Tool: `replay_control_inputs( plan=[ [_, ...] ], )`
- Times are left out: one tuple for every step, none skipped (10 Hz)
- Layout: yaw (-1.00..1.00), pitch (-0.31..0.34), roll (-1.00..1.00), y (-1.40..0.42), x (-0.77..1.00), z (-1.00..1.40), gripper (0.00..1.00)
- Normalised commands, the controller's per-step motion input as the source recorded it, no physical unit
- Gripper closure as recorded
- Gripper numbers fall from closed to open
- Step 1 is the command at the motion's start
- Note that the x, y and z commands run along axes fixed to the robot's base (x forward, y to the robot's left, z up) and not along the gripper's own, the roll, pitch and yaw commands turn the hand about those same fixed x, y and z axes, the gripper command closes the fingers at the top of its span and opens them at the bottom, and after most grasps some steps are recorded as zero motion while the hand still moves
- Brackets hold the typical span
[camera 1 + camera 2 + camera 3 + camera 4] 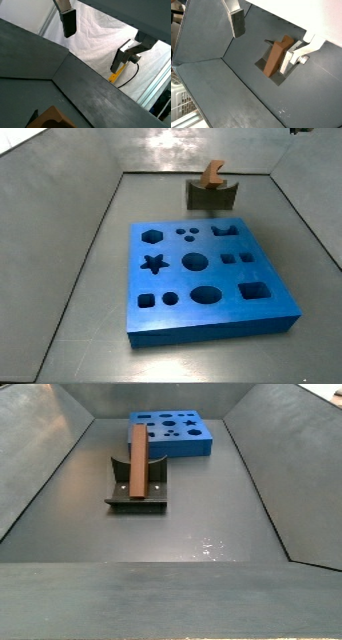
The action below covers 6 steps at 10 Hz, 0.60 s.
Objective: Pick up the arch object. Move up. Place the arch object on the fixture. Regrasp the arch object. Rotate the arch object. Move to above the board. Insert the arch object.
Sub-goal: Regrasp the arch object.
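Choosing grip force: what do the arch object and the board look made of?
Arch object resting on the fixture: likely wood, matte orange-brown. Board: probably plastic or foam, uniform bright blue, slight sheen. The claw hangs above the arch object, holding nothing.

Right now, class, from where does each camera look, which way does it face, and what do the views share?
Wrist view: on the arm, facing down and outward past the open gripper; both fingers show.
Wrist view: on the arm, facing down at the arch object below the gripper; both fingers show.
Side view: beyond the board, facing the fixture behind it; no fingers show.
Side view: opposite end, fixture near, board far; no robot part.
Shared: both side views show arch object, fixture, board.
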Motion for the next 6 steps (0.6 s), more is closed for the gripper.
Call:
replay_control_inputs(
  plan=[
    [0.1, 0.059, 0.13, -0.05, 0.38, -0.03, 0.0],
    [0.1, 0.059, 0.13, -0.05, 0.38, -0.03, 0.0],
    [0.1, 0.059, 0.13, -0.05, 0.38, -0.03, 0.0],
    [0.1, 0.06, 0.12, -0.05, 0.37, -0.03, 0.0],
    [0.1, 0.06, 0.12, -0.05, 0.37, -0.03, 0.0],
    [0.1, 0.06, 0.12, -0.05, 0.37, -0.03, 0.0]
  ],
)
